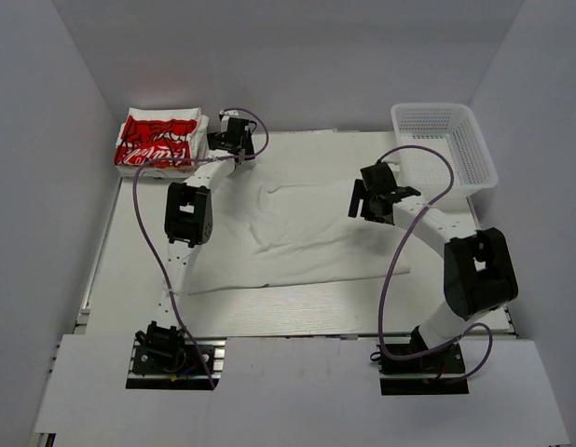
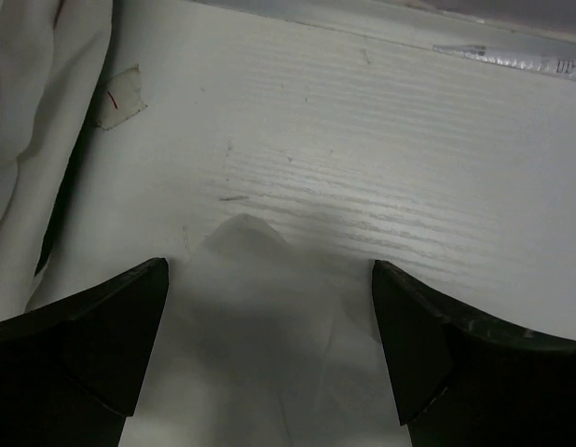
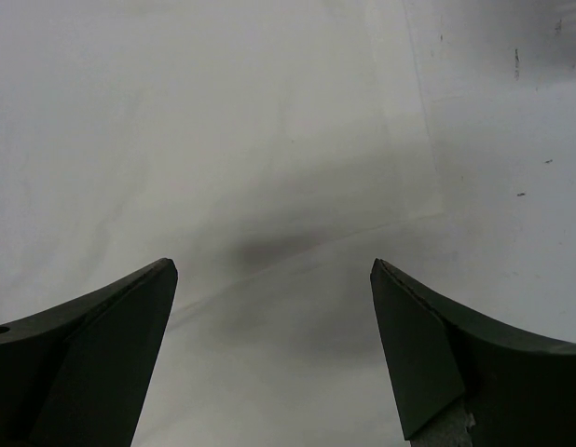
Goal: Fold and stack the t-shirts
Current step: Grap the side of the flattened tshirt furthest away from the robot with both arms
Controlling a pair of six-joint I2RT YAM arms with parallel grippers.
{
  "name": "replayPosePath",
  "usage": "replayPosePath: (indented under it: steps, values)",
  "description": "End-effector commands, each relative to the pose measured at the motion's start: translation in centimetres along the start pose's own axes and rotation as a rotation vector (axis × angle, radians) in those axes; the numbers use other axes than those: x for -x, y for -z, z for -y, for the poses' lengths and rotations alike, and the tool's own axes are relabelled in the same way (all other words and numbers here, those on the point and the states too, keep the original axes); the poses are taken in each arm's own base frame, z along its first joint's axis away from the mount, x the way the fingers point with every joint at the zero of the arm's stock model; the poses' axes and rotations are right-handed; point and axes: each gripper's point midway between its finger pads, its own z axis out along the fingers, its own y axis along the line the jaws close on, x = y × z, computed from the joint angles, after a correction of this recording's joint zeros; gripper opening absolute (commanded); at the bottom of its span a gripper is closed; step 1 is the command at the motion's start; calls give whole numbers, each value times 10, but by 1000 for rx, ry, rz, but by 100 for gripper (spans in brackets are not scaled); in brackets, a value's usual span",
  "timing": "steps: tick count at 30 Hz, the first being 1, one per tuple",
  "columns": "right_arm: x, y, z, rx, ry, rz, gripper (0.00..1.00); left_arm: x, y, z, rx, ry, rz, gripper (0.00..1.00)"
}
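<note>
Left pincer (image 2: 269, 268): wide open, gripping nothing; a thin cloth corner (image 2: 255, 307) lies between its tips.
Right pincer (image 3: 274, 265): wide open, empty, above the shirt's right edge.
Plain t-shirt (image 1: 307, 228): spread mid-worktop (image 1: 269, 315), unfolded.
Folded stack (image 1: 157, 142): far-left corner, red print up.
Step, as I judge: come down low, pinch one layer only on each side, lift both together.
Arms: left reaches to the far edge; right bent, elbow near the right edge.

White table (image 1: 297, 312): plain t-shirt (image 1: 307, 223) spread centre; printed stack (image 1: 157, 142) far-left; mesh basket (image 1: 444, 140) far-right, possibly overhanging.
</note>
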Motion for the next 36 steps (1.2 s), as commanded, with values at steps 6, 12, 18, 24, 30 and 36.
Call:
replayPosePath:
  steps: [6, 12, 18, 24, 30, 36]
  values:
    - [22, -17, 7, -103, 19, 15, 90, 45, -3, -15, 30, 17, 120, 100]
    - [35, -40, 1, -124, -9, 9, 90, 24, -21, -13, -19, 22, 82, 95]
    - [42, -59, 2, -138, -58, 1, 90, 8, -29, -6, -55, -18, 60, 55]
    - [72, -81, 12, -219, -114, 60, 90, -4, -25, -2, -110, -69, 42, 0]
    - [96, -110, 9, -259, -105, 63, 90, 16, -8, -7, -113, -55, 106, 0]
    - [102, -137, 0, -228, -164, 67, 90, 51, 34, -10, -174, -19, 199, 0]
